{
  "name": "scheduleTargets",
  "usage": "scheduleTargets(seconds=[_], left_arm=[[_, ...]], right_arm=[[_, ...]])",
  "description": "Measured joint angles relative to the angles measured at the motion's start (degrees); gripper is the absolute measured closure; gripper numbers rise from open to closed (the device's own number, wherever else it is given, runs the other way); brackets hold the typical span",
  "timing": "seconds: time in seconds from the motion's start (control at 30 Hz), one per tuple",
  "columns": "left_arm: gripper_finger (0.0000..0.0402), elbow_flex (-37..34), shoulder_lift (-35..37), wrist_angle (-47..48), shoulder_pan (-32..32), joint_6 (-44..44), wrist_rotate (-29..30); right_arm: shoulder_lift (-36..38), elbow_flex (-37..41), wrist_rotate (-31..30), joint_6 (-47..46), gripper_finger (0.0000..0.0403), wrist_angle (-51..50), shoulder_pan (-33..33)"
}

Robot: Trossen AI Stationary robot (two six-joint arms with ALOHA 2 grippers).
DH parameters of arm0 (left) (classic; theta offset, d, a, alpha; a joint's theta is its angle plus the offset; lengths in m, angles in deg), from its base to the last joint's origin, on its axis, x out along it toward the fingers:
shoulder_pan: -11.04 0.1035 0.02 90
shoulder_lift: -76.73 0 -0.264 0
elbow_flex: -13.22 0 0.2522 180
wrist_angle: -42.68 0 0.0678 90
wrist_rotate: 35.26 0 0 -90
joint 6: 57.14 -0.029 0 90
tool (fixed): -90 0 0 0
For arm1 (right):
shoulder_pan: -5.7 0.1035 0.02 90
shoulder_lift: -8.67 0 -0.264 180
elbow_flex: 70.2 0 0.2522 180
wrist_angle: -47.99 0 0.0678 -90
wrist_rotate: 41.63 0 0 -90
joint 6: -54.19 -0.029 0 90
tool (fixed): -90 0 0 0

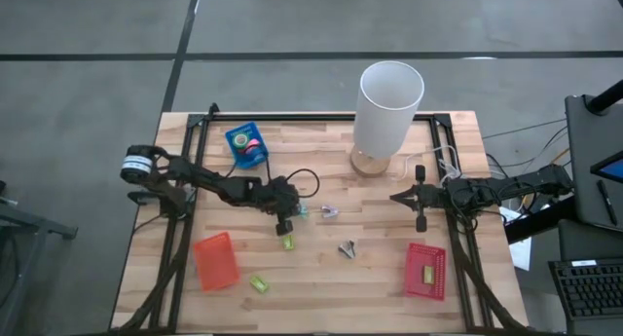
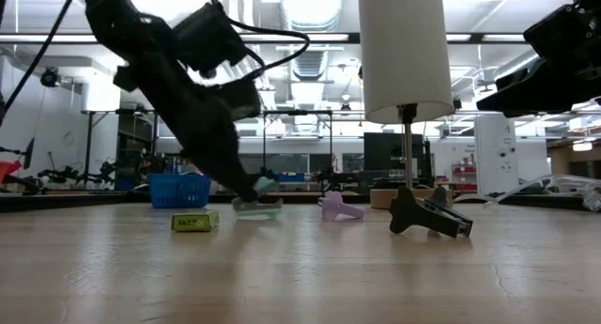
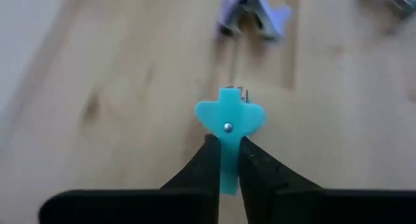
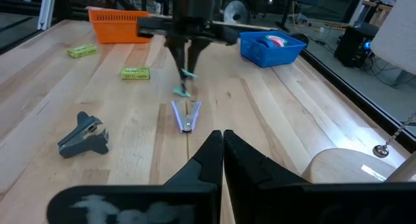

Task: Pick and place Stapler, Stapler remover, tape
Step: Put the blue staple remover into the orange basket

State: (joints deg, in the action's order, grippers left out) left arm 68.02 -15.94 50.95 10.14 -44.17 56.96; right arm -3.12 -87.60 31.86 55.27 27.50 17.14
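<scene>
Nearest, the teal staple remover (image 3: pixel 229 123) is clamped between the fingers of the left gripper (image 3: pixel 224 164) at mid-bench (image 1: pixel 321 268), touching the wood. Just beyond, a lilac staple remover (image 1: pixel 329 212) is seen; farther right, the right gripper (image 1: pixel 421 217) is held closed on nothing.

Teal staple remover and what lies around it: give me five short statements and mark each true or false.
1. The left gripper has its fingers closed on the teal staple remover. True.
2. The right gripper holds the lilac staple remover. False: it is shut on nothing, off to the right.
3. The blue basket holds rolls of tape. True.
4. The dark staple remover lies inside the red basket. False: it lies on the bare table.
5. The orange basket stands beside the lamp. False: it sits near the table's front left.
</scene>
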Motion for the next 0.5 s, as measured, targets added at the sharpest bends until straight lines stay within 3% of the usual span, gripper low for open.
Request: scheduleTargets(seconds=[0.27,0.5], left_arm=[[0.0374,0.0,10.8,15.3,-4.4,5.9,-3.0],[0.0363,0.0,22.7,25.8,-12.0,14.6,-3.6]], right_arm=[[0.0,0.0,0.0,0.0,0.0394,0.0,0.0],[0.0,0.0,0.0,0.0,0.0394,0.0,0.0]])
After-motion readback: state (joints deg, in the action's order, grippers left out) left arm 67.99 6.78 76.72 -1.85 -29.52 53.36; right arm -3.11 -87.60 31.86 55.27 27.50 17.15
